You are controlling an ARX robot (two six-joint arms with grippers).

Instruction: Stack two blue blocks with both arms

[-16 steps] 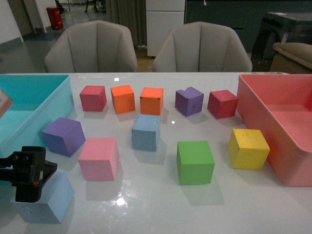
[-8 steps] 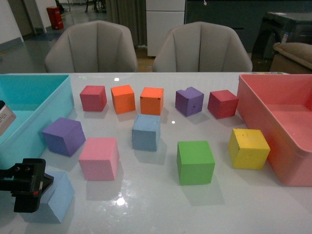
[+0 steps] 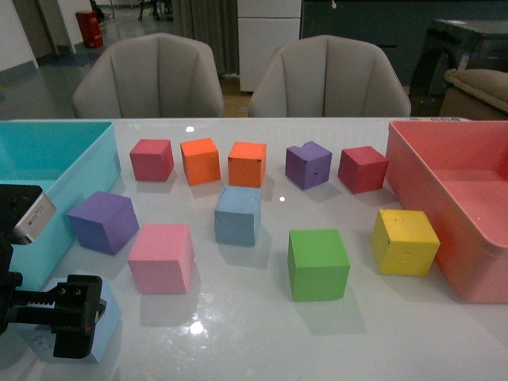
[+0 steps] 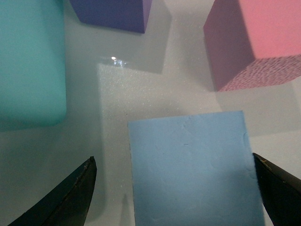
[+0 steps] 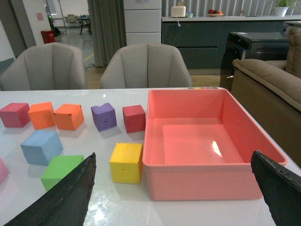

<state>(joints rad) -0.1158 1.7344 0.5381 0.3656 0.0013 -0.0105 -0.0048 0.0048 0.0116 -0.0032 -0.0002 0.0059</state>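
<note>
- Left claw (image 4: 173, 157) was wide open and held nothing, its black fingers (image 4: 70, 197) set either side of the near blue block (image 4: 193, 169).
- One finger stood clear of the block with bare bench (image 3: 254, 333) between. The other lay just beside the block's edge, and whether it touched could not be told.
- In the front view this block sat flat at the near left of the bench, partly hidden by the claw and close in front of the turquoise bin (image 3: 87, 175).
- Far blue block (image 3: 238, 214) stood upright near the middle of the bench, apart from every other cube. It was behind the gap between the pink cube (image 3: 161, 256) and the green cube (image 3: 317, 263).
- Near purple cube (image 3: 103, 221) sat just beside the turquoise bin's wall, close to the pink cube.
- Right claw (image 5: 173, 154) was also wide open and empty, raised above the bench and looking over the pink bin (image 5: 202, 181).
- Yellow cube (image 3: 405, 240) sat just beside that bin.
- Along the back ran a red cube (image 3: 151, 159), an orange cube (image 3: 200, 160), a second orange cube (image 3: 247, 163), a notched purple cube (image 3: 308, 164) and a dark red cube (image 3: 362, 168).
- Two grey chairs (image 3: 151, 79) stood behind the bench.
</note>
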